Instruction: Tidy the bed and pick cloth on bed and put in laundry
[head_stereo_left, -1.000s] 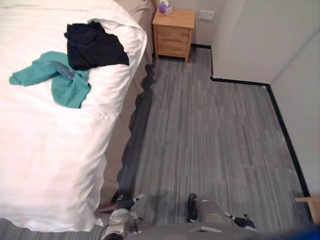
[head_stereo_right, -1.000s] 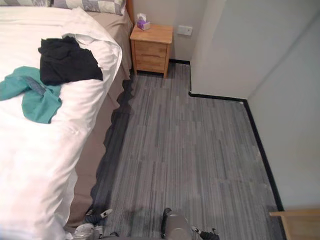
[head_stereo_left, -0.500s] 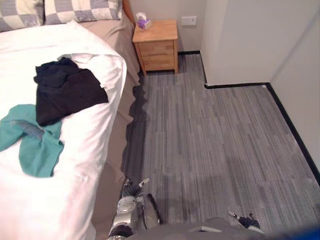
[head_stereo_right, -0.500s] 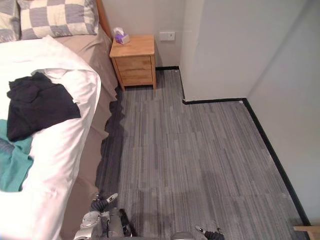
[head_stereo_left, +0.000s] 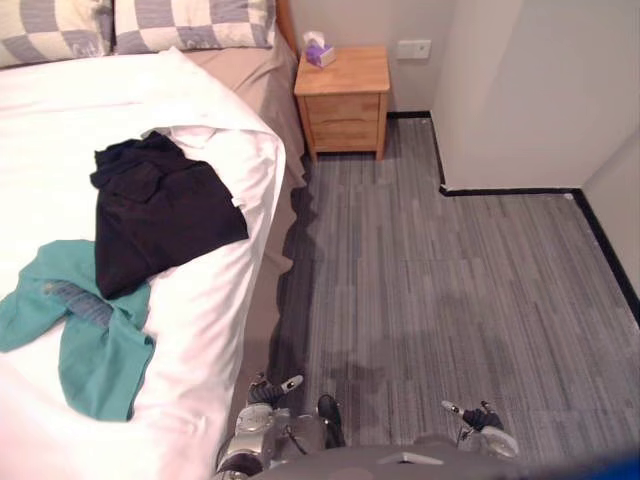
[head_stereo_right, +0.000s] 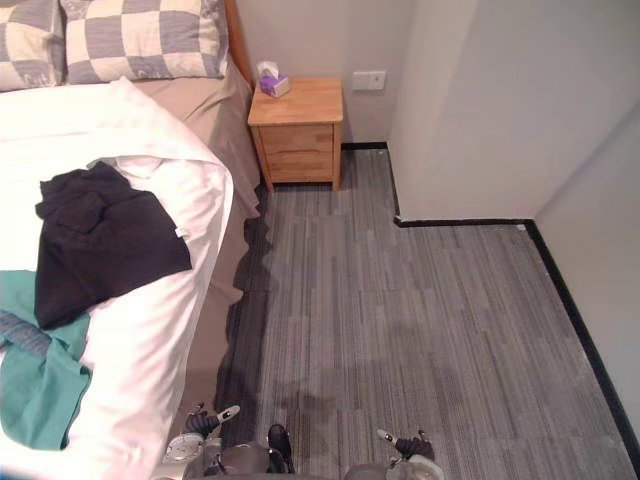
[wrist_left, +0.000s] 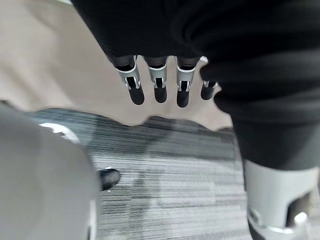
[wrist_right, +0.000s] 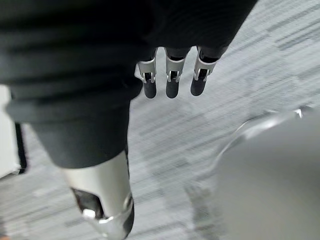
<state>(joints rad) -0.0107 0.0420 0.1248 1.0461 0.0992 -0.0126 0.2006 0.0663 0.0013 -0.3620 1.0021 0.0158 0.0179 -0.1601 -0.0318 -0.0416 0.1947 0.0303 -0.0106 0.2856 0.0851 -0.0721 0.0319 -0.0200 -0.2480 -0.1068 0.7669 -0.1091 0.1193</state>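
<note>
1. My left hand (wrist_left: 159, 82) and right hand (wrist_right: 171, 80) hang low at my sides, fingers straight, slightly apart, holding nothing.
2. The black cloth (head_stereo_left: 160, 215) lies on the bed (head_stereo_left: 60, 130) near its edge, overlapping the teal cloth (head_stereo_left: 95, 345).
3. I judge this to be the approach. I'd square up to the bed, step close, and take the black cloth first, since it's on top.

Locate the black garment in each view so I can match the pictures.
Left eye view: black garment left of centre on the white duvet.
Right eye view: black garment at far left, same duvet.
Left wrist view: faces grey floor.
Right wrist view: faces grey floor.
Shared landmark: wooden nightstand.
</note>
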